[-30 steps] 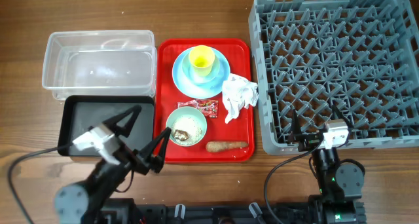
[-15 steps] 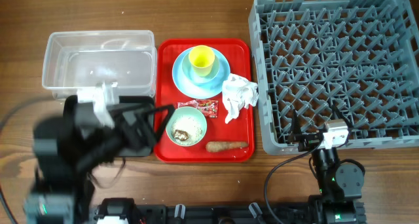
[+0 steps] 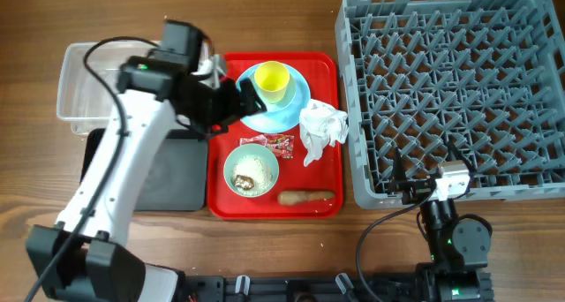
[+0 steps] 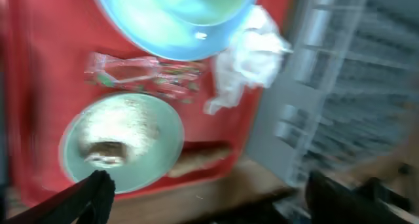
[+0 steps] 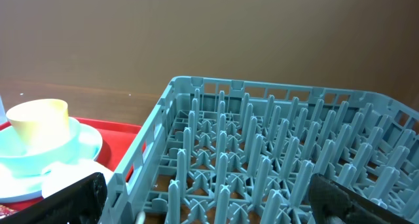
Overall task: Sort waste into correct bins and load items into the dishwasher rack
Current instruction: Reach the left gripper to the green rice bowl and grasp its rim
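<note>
Only overhead: black tray (image 3: pixel 177 177), possibly touching clear tub (image 3: pixel 72 92).

Left arm (image 3: pixel 124 161): long white links, black joints, thin black lead (image 3: pixel 97 59) looping beside upper link. Left claw (image 3: pixel 238 101) black; fingers (image 4: pixel 93 192) dark, tapered. Right arm (image 3: pixel 455 238): squat black housing, small white block (image 3: pixel 452 180) on top, black floor cable (image 3: pixel 375 227) curving off. Right claw (image 5: pixel 208 199) black-fingered.

Left gripper (image 3: pixel 238 103) has swung forward — now beside the plate (image 3: pixel 275 124).
</note>
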{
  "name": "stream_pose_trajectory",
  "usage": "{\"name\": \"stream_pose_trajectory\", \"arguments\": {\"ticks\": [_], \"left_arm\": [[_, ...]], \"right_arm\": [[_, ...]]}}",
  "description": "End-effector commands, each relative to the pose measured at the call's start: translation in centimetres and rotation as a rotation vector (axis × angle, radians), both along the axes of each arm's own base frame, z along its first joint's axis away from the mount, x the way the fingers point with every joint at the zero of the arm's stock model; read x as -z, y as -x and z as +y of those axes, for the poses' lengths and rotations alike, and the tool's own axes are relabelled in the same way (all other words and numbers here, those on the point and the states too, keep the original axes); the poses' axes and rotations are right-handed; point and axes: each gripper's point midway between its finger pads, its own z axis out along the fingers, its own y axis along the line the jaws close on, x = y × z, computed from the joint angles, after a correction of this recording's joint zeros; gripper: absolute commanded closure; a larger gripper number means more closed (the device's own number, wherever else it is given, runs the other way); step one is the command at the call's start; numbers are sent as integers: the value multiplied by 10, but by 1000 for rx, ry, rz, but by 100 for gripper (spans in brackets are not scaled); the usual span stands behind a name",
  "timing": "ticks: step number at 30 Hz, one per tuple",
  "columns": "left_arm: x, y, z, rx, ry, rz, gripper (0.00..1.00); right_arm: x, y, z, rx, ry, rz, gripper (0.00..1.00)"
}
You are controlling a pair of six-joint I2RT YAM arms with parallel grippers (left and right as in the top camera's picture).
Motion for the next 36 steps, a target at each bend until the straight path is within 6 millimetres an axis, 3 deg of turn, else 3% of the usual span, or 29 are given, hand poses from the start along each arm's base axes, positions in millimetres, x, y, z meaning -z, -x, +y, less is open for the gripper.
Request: {"name": "stream_pose_trajectory", "arguments": {"ticks": [1, 2, 3, 4, 7, 12, 20, 24, 26, 29, 32, 36], "left_arm": [[17, -2, 7, -131, -336, -70, 17], [19, 1, 0, -118, -366, -90, 22], [25, 8, -17, -83, -392, -117, 34], [29, 14, -28, -65, -394, -128, 40], [47, 27, -53, -9, -397, -155, 45], [78, 37, -43, -81, -479, -113, 48], [121, 36, -53, -52, -509, -71, 60], [130, 38, -56, -40, -508, -43, 62], [134, 43, -59, -22, -517, -37, 68], [148, 53, -67, 24, -552, -20, 67], [154, 51, -65, 24, -576, -25, 69], [153, 46, -60, 13, -604, -54, 83]], "right_arm": [[-1, 0, -2, 9, 5, -6, 0], [-1, 0, -2, 9, 5, -6, 0], [-1, 0, -2, 9, 5, -6, 0], [-1, 0, -2, 9, 5, -6, 0], [-1, 0, -2, 9, 5, -6, 1], [-1, 0, -2, 9, 5, -6, 0], [-1, 0, -2, 9, 5, -6, 0], [-1, 0, -2, 9, 5, -7, 0], [-1, 0, -2, 9, 5, -6, 0], [-1, 0, -2, 9, 5, -6, 0], [-1, 0, -2, 9, 5, -6, 0], [-1, 0, -2, 8, 5, -7, 0]]}}
